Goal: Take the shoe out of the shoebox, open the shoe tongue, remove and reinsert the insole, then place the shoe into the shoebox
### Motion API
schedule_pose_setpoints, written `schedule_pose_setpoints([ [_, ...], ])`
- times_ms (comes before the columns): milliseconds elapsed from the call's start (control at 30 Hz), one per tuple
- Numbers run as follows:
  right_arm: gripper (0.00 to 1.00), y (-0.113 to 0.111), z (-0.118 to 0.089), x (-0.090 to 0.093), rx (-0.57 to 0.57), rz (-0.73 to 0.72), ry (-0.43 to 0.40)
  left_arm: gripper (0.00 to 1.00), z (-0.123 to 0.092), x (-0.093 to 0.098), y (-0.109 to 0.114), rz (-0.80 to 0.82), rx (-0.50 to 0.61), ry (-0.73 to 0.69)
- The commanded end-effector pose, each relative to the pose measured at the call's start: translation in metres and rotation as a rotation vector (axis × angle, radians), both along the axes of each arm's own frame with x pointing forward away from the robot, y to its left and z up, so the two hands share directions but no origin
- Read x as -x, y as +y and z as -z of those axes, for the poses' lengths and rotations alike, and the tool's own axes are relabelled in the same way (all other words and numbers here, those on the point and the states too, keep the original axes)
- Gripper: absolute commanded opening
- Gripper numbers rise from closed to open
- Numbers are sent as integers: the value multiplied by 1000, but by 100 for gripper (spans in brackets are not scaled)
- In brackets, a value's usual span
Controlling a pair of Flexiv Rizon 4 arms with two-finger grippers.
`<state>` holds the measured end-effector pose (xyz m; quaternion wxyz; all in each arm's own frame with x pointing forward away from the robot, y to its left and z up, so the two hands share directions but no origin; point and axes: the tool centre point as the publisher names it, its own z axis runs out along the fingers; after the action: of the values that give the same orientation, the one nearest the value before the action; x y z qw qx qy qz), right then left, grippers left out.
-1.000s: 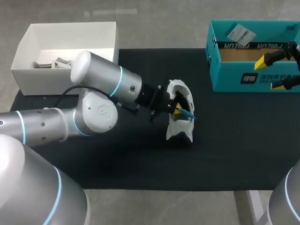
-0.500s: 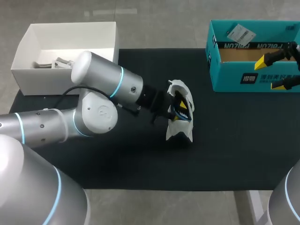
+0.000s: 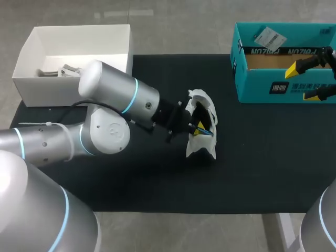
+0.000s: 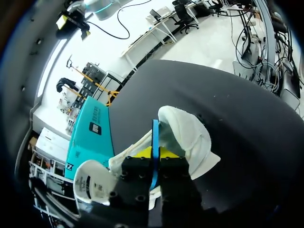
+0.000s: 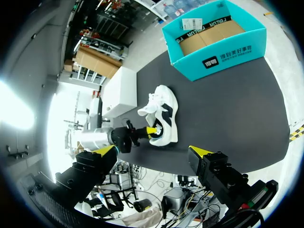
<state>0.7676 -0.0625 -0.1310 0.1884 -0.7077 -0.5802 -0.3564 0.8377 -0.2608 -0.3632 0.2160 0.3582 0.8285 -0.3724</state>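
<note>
Currently the left gripper [image 4: 153, 153] is pushed into the opening of the white shoe [image 3: 202, 126]. Its two fingers are pressed together on the thin blue insole [image 4: 155, 137], which stands on edge between them. The shoe rests on the black table mat [image 3: 262, 157], near the middle and well apart from both boxes.

The teal shoebox [image 3: 262, 86] stands at the far right corner of the mat with its top open. The right gripper [image 3: 307, 81] hangs over the right end of this box, its fingers spread wide with nothing between them. At the far left corner stands a white box [image 3: 31, 47], partly off the mat, with some small pale items inside that I cannot identify. The thick elbow of the left arm [image 3: 107, 128] is just beside this box and covers much of the left half of the mat.

Between the shoe and the shoebox the mat is bare, and so is the wide strip along the near edge.

I count one shoe, one insole, one teal shoebox, one white box and two arms.
</note>
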Motion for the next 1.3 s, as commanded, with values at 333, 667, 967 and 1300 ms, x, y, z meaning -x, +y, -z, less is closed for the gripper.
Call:
schedule_pose_setpoints([
  [333,100,1,0,0,1,1,1,0,15,-18,-10,-54,15,-54],
  [667,100,1,0,0,1,1,1,73,-8,-6,3,-9,63,47],
  [967,100,1,0,0,1,1,1,45,-21,-4,7,-9,70,19],
  [1300,100,1,0,0,1,1,1,0,3,-3,-3,12,4,39],
])
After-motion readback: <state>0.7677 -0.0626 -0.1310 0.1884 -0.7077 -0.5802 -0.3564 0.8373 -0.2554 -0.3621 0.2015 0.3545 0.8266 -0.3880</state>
